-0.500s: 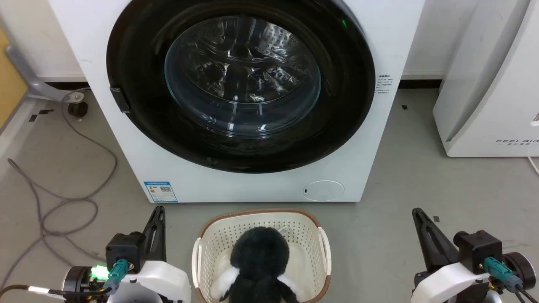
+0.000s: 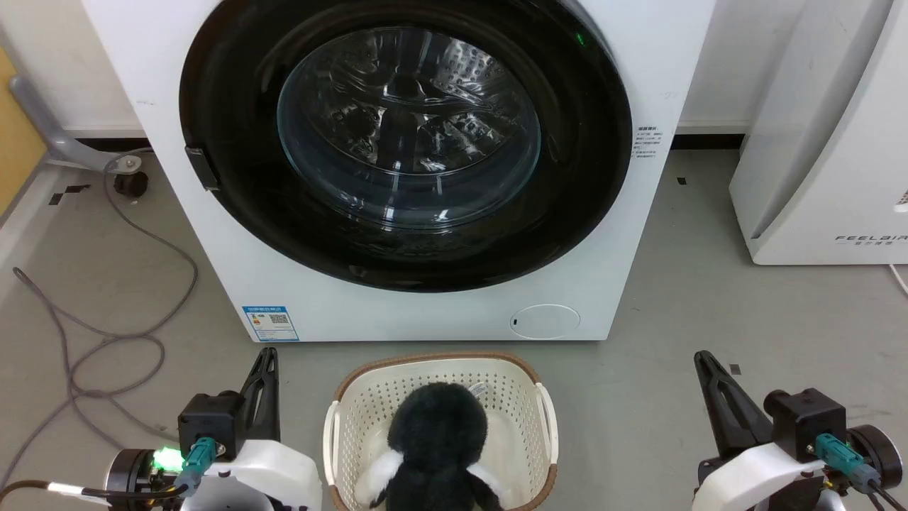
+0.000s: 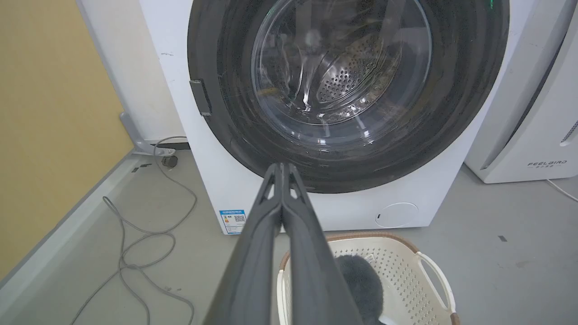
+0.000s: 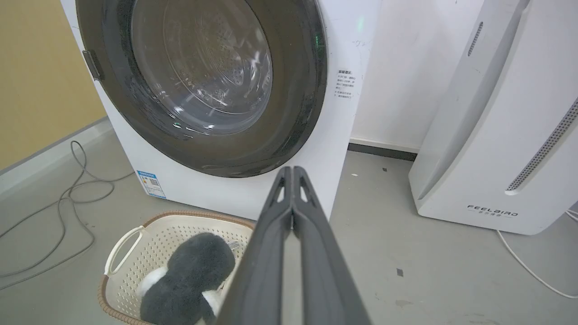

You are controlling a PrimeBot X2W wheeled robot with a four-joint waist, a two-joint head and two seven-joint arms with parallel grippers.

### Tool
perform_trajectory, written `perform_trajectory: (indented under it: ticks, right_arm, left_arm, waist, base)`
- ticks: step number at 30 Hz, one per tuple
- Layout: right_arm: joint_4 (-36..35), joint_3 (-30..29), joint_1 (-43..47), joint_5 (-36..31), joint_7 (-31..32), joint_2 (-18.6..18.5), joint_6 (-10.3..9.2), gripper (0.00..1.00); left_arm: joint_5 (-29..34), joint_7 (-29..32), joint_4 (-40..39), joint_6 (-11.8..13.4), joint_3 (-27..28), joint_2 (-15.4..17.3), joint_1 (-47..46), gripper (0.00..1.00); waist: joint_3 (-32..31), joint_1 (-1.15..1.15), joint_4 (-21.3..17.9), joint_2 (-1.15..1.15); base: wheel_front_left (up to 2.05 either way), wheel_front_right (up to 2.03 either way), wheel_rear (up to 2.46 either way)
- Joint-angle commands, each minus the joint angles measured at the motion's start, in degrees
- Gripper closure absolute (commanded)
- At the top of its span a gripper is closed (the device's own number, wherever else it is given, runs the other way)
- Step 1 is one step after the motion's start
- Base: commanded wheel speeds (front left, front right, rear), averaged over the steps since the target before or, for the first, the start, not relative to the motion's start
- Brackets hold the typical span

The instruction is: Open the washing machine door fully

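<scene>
Step in hand: the approach, nothing is touching yet. The door (image 2: 404,142) is sitting shut, flush against the front of the washer (image 2: 425,312), which is standing on the floor (image 2: 709,284) at its far edge by the wall. Left gripper (image 2: 267,358) is hovering low near the washer's front left corner, and right gripper (image 2: 702,358) is hovering off its front right corner. Both are well apart from the door. On each, the fingers (image 3: 262,253) are pressing together tip to tip and holding nothing. A basket (image 2: 362,411) with a plush toy (image 2: 440,433) is sitting on the floor between the grippers, just in front of the washer.

Next move, as I'm judging it: the left gripper is looking best placed to rise toward the small grey tab (image 2: 202,168) on the door's left rim, hook or pinch it, then pull outward in an arc. I'm guessing the hinge is on the right; I can't tell for sure. The swing needs to be clearing the basket.
</scene>
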Motion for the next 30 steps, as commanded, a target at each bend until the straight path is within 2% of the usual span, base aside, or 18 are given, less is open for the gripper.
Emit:
perform_trajectory:
  ticks: [1,2,3,28,29,30]
  right_arm:
    - [0.1,-0.1,-0.8,-0.4,0.0,0.0,0.05,1.0]
    - [0.1,-0.1,-0.8,-0.4,0.0,0.0,0.05,1.0]
    - [0.0,0.0,0.0,0.0,0.0,0.0,0.0,0.0]
    - [-2.0,-0.6,0.3,5.2,-2.7,0.0,0.01,0.0]
    - [-2.1,-0.6,0.3,5.4,-2.8,0.0,0.01,0.6]
    - [-2.2,-0.6,0.3,5.7,-2.9,0.0,0.01,0.96]
  left_arm:
    - [0.1,0.0,0.0,-0.2,-0.1,0.0,-0.2,1.0]
    - [0.1,0.0,0.0,-0.2,-0.1,0.0,-0.2,1.0]
    - [0.0,0.0,0.0,0.0,0.0,0.0,0.0,0.0]
    - [-0.1,-2.7,-0.6,1.9,-1.2,0.0,0.0,0.0]
    - [-0.1,-2.8,-0.7,2.0,-1.2,0.0,0.0,0.0]
    - [-0.1,-2.9,-0.7,2.1,-1.3,0.0,0.0,0.0]
  waist:
    - [0.0,0.0,0.0,0.0]
    - [0.0,0.0,0.0,0.0]
    - [0.0,0.0,0.0,0.0]
    - [0.2,0.0,0.2,0.0]
    - [0.2,0.0,0.2,0.0]
    - [0.2,0.0,0.3,0.0]
  base:
    - [0.0,0.0,0.0]
    - [0.0,0.0,0.0]
    - [0.0,0.0,0.0]
    - [0.0,0.0,0.0]
    - [0.0,0.0,0.0]
    - [0.0,0.0,0.0]
